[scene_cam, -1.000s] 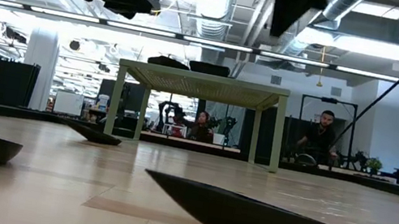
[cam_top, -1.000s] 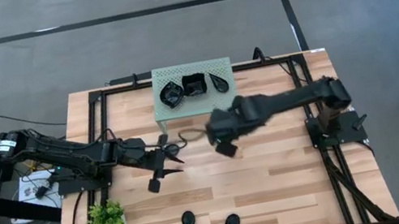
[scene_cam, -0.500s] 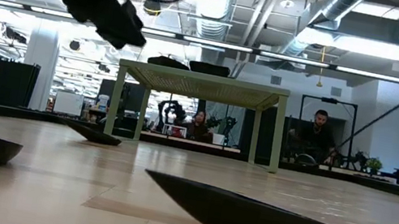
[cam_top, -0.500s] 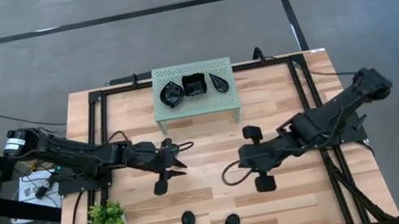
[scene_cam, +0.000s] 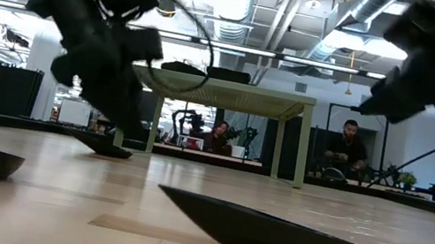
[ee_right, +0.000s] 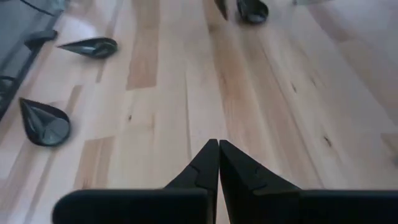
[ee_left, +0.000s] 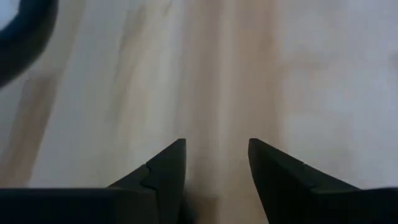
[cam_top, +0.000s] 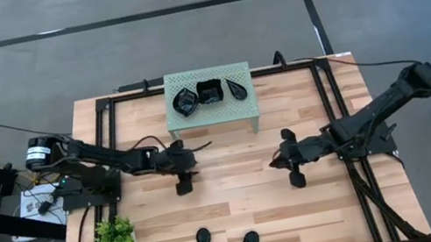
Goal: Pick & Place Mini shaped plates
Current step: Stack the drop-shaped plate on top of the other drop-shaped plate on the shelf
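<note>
Your left gripper [cam_top: 183,180] hangs empty, fingers apart, over bare wood; steer it toward the near teardrop plate [cam_top: 204,240]. The right gripper [cam_top: 285,160] waits, pinched together.

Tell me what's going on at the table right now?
Three mini shaped plates already sit on top of the mint-green rack. Two teardrop plates wait on the wood near the front edge, well to the right of the small plant. The left end effector hangs low over bare tabletop in front of the rack, fingers apart and empty. The right end effector is shut, holding nothing, over the table's right half.
</note>
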`<state>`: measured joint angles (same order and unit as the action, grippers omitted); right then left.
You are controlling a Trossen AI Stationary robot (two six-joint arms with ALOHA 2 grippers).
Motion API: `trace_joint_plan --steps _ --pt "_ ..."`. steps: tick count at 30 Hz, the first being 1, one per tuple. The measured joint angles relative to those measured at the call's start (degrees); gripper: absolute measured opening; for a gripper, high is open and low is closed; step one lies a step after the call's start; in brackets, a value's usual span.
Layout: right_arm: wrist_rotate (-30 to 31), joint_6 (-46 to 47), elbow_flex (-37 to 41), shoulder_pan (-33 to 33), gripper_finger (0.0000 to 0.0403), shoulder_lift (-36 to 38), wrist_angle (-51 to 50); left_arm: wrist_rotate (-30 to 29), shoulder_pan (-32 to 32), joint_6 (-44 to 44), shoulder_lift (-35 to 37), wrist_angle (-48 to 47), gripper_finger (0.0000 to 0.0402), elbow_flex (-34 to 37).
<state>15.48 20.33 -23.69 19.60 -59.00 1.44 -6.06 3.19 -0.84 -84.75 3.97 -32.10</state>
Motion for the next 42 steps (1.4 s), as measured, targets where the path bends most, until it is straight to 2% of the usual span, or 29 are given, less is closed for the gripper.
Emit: trace_joint_plan --steps 3,7,16,27,32,37,42 --pt "-0.9 -3.4 5.7 0.2 0.0008 1.9 6.7 -3.8 -0.3 3.0 -0.6 -4.1 0.0172 0.0" --pt "-1.3 -3.8 8.7 0.1 0.0008 4.8 8.0 -5.2 -0.2 7.2 -0.5 -6.2 0.0164 0.0" --pt "-1.5 -4.0 9.0 0.1 0.0008 9.6 8.5 -5.3 -0.3 7.6 -0.5 -6.1 0.0130 1.5" --pt "-1.5 -4.0 9.0 0.1 0.0008 10.0 8.3 -7.4 -0.1 7.0 -0.5 -4.0 0.0076 2.9" --pt "-1.5 -3.8 9.0 0.1 0.0008 10.0 8.3 -3.8 1.2 3.1 -0.2 -2.5 0.0011 3.0" --pt "-1.3 -3.8 9.0 0.1 0.0008 10.0 8.6 2.1 7.8 -4.9 1.8 -0.4 0.0008 0.0" --pt "-0.3 -3.8 9.0 0.1 0.0008 10.0 9.9 3.6 14.6 -21.1 2.3 -0.1 0.0006 -8.9"
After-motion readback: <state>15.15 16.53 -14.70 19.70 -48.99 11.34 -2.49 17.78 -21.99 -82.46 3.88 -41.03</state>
